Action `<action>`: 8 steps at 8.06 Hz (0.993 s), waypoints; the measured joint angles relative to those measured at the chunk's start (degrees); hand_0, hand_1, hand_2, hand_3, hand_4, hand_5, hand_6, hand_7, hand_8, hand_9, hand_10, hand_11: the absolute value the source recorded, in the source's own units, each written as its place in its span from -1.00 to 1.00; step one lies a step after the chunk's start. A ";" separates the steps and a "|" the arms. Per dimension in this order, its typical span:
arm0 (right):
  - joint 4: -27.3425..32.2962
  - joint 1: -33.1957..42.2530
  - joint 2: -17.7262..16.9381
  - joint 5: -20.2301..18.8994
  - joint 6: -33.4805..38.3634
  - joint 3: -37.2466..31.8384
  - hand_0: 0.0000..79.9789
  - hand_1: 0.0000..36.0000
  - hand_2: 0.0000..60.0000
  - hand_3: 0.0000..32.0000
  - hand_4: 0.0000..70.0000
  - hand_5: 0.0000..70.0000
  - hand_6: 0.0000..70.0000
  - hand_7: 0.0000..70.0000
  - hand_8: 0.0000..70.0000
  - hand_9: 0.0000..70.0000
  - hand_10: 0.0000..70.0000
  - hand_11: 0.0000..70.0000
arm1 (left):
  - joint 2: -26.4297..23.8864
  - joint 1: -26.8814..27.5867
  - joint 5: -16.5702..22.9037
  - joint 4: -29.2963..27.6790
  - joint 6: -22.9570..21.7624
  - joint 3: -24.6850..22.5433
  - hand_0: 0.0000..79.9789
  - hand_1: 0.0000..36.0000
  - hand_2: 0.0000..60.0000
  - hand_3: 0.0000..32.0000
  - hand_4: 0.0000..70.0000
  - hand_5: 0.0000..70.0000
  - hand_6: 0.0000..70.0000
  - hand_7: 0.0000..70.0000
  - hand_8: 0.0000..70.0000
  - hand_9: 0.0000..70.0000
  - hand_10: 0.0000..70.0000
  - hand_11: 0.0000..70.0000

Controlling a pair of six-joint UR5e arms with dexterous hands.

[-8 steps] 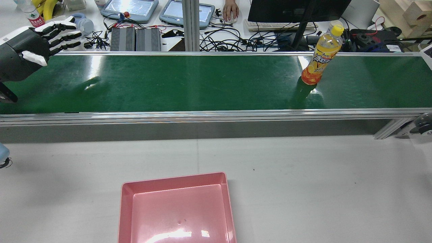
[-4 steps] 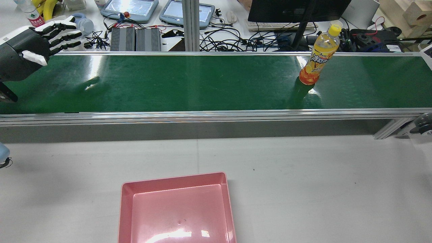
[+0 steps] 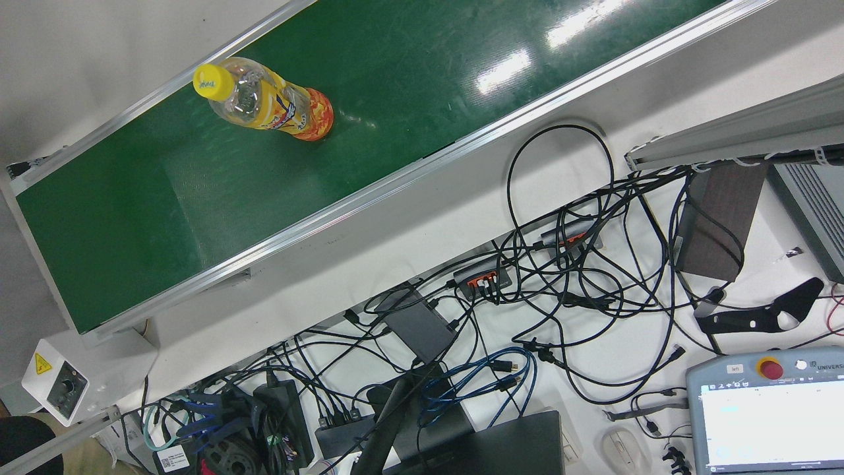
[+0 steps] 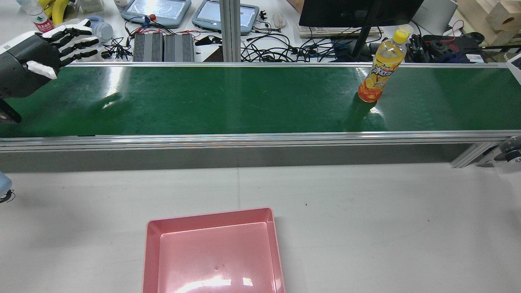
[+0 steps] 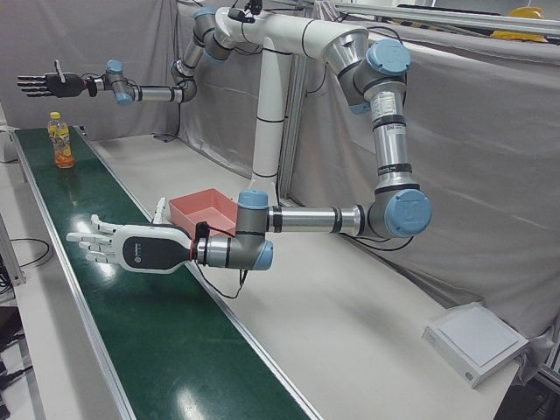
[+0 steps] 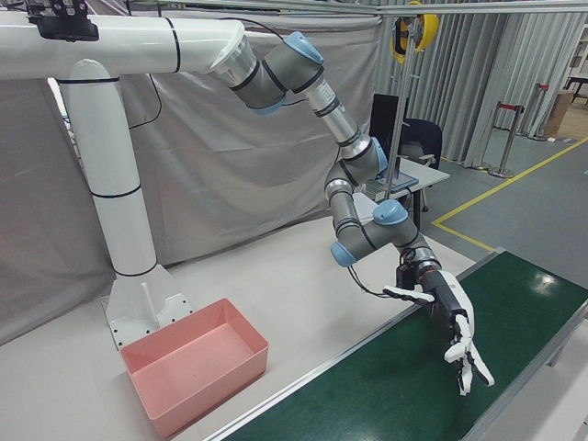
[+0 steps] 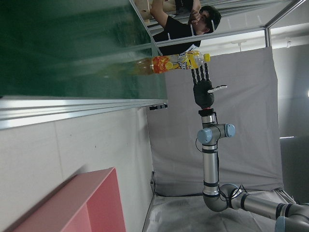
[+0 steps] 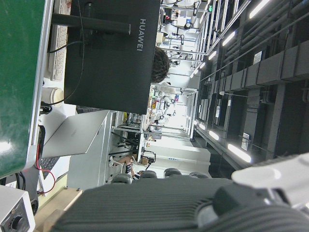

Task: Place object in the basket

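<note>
**Bottle riding the conveyor toward the waiting hands**

Since the earlier frames the orange drink bottle has shifted slightly leftward in the rear view along the green conveyor belt, standing upright; both hands appear unmoved. Left hand hovers over the belt's far-left end, fingers spread, holding nothing. Right hand hangs away from the bottle, fingers likewise spread and empty. Step in hand, as judged: awaiting the grasp. The next move calls for a hand to close around the bottle's body, then carry it to the empty pink basket on the white table. In the rear view the right hand lies out of frame and the basket's near edge is cut off.
</note>
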 measured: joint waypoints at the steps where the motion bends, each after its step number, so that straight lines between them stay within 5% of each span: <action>1: 0.00 0.00 0.00 0.00 0.00 0.00 -1.00 -1.00 -1.00 -1.00 -1.00 -1.00 -1.00 -1.00 -1.00 -1.00 -1.00 -1.00 | 0.00 0.00 0.00 0.01 0.00 0.00 0.21 -0.65 -1.00 -0.71 -0.61 -0.15 -0.91 -0.95 -0.68 -0.66 -0.75 -0.62; 8: 0.00 0.00 0.00 0.00 0.00 0.00 -1.00 -1.00 -1.00 -1.00 -1.00 -1.00 -1.00 -1.00 -1.00 -1.00 -1.00 -1.00 | 0.00 0.06 0.00 0.03 0.03 0.00 0.22 -0.65 -1.00 -0.69 -0.61 -0.17 -0.92 -0.95 -0.69 -0.67 -0.75 -0.62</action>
